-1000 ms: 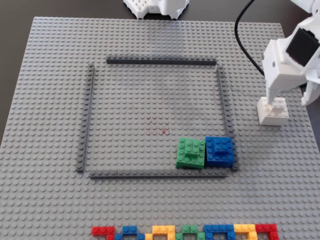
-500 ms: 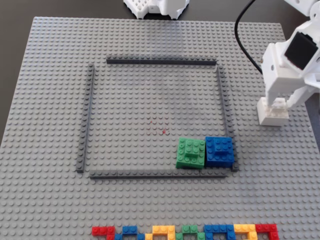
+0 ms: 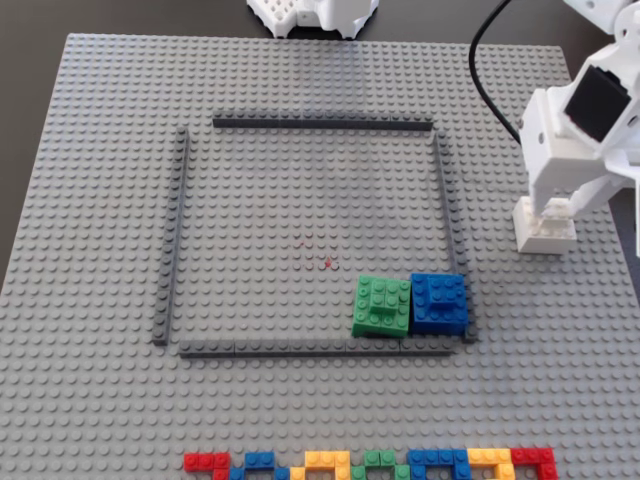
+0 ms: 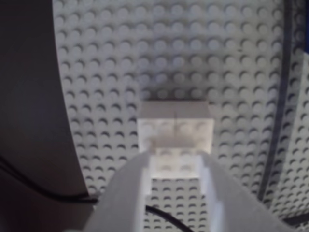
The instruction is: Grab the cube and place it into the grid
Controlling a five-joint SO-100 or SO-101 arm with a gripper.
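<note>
The white cube (image 3: 545, 230) stands on the grey baseplate, to the right of the grid (image 3: 320, 124) and outside its right strip. My white gripper (image 3: 553, 210) reaches down onto it from the upper right. In the wrist view the cube (image 4: 175, 129) sits in the middle, and my gripper (image 4: 177, 159) is shut on the smaller raised brick on its top, one finger pressed against each side. The cube still rests on the studs. One dark strip of the grid (image 4: 282, 92) runs down the right side of the wrist view.
A green block (image 3: 382, 305) and a blue block (image 3: 438, 302) sit side by side in the grid's lower right corner. A multicoloured brick row (image 3: 370, 463) lines the baseplate's front edge. The arm's base (image 3: 310, 12) is at the top, and a black cable (image 3: 482, 70) hangs at the upper right.
The gripper's right finger has swung in toward the cube, closing the gap. The cube has barely shifted.
</note>
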